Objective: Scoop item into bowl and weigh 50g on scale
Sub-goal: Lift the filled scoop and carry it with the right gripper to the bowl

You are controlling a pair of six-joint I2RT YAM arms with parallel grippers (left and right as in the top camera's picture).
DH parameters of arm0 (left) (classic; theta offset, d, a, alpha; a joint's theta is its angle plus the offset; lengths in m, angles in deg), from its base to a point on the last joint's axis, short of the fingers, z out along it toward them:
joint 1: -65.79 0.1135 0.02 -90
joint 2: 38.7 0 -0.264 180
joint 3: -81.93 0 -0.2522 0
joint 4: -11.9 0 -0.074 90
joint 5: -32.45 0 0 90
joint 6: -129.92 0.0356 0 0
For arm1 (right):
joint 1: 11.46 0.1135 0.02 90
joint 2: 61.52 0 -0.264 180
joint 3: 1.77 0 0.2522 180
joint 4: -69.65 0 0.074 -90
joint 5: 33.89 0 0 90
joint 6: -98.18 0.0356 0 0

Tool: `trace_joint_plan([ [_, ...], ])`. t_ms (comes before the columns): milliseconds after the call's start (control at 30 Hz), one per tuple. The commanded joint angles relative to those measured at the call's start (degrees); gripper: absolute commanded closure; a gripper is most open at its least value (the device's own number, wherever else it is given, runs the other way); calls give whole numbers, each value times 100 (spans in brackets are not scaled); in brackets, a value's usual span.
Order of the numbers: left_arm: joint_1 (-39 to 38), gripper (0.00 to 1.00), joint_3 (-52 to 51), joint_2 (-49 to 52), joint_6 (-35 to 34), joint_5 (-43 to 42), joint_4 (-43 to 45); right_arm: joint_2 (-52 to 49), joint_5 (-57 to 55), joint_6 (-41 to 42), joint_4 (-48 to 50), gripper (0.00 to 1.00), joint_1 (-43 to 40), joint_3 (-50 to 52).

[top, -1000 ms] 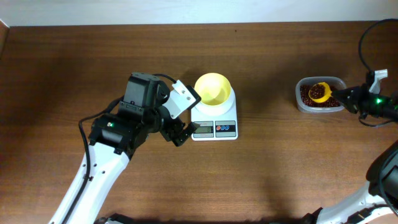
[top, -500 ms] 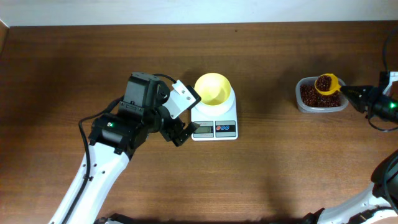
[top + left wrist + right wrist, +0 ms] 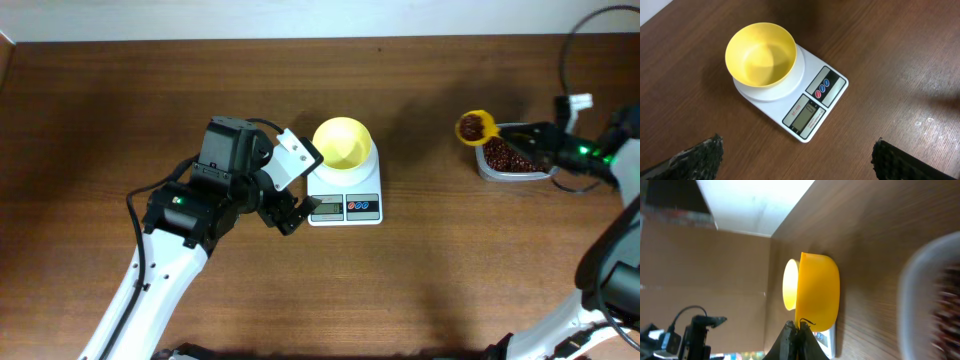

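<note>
The pale-yellow bowl (image 3: 343, 142) stands empty on the white scale (image 3: 346, 205). Both show in the left wrist view, the bowl (image 3: 762, 55) on the scale (image 3: 816, 100). My left gripper (image 3: 290, 214) is open and empty just left of the scale, fingers wide apart (image 3: 796, 150). My right gripper (image 3: 530, 141) is shut on the handle of a bright-yellow scoop (image 3: 476, 127) filled with red-brown beans (image 3: 472, 125), held in the air just left of the clear container (image 3: 515, 152). In the right wrist view the scoop (image 3: 819, 292) hides most of the bowl, and my right gripper (image 3: 799, 329) pinches its handle.
The clear container holds many more beans (image 3: 508, 158) at the right of the table, and shows blurred in the right wrist view (image 3: 932, 295). The left arm (image 3: 180, 230) lies over the table's left front. A cable (image 3: 570, 50) loops above the right arm.
My right gripper has lifted the scoop full of beans out of the container and carried it left, past the container's rim. The left arm, bowl and scale have not moved.
</note>
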Motion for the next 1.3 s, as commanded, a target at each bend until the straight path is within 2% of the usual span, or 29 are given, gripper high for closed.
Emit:
trace_joint_plan([
  [0,35,1,-59,-24,-70,0,9,-83,234,-35,179,96,573,24],
  [100,35,1,-57,-24,-70,0,11,-83,234,170,404,96,1016,24],
  [333,35,1,-59,-24,-70,0,11,-83,208,1657,1880,96,1899,24],
  [533,35,1,-59,-24,-70,0,9,-83,52,2114,2291,96,2452,24],
  [667,35,1,-59,-24,-70,0,9,-83,-17,2114,2312,96,2741,24],
  [933,35,1,-57,-24,-70,0,11,-83,-1093,2107,2459,96,3154,24],
  [1100,35,1,-59,-24,-70,0,9,-83,-1580,1526,2465,96,3342,24],
  [1267,35,1,-59,-24,-70,0,11,-83,-1578,977,2463,96,3355,24],
])
